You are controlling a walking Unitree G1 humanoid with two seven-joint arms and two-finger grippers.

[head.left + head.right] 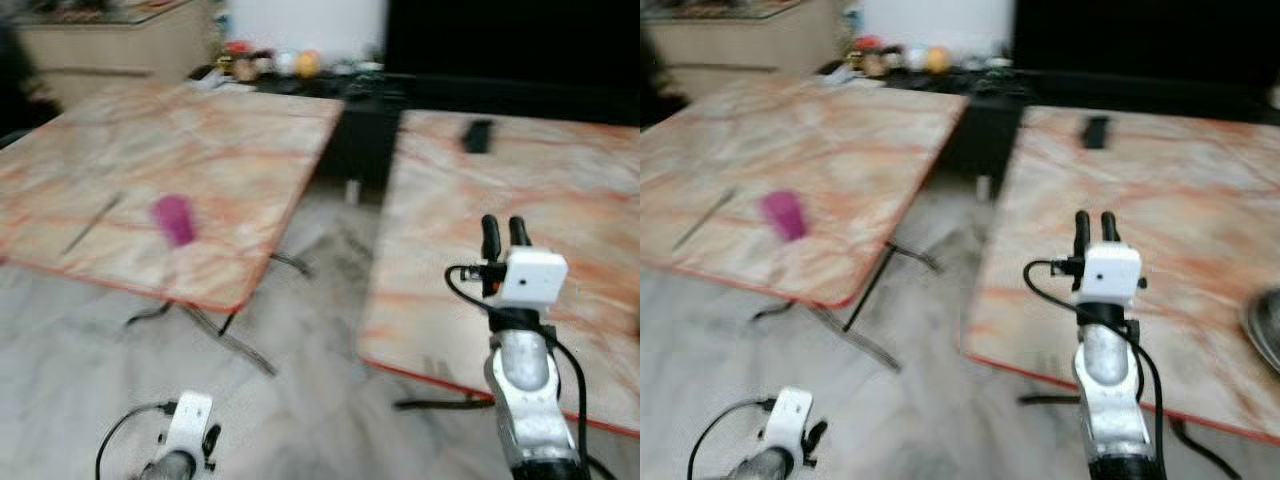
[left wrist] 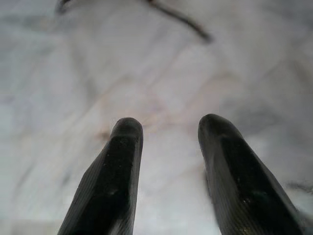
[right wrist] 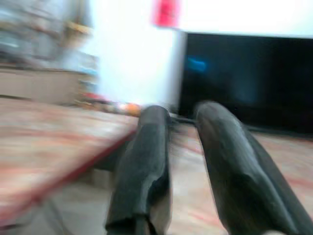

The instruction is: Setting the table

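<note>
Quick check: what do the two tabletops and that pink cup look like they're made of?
Left tabletop and right tabletop: marble-look, veined beige-orange, slightly glossy; could be laminate, given the thin red edge. Pink cup: probably plastic, uniformly magenta and matte, though blurred.

Head eyes look down on two tables (image 1: 160, 170); wrists near

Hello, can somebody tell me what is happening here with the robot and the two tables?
The robot stands before two marble-look tables and holds nothing. Its right gripper is raised over the near edge of the right table, fingers a little apart. Its left gripper hangs low over the floor, fingers open. On the left table are an upright pink cup and a thin dark stick. A small dark object lies on the right table. The picture is blurred.
</note>
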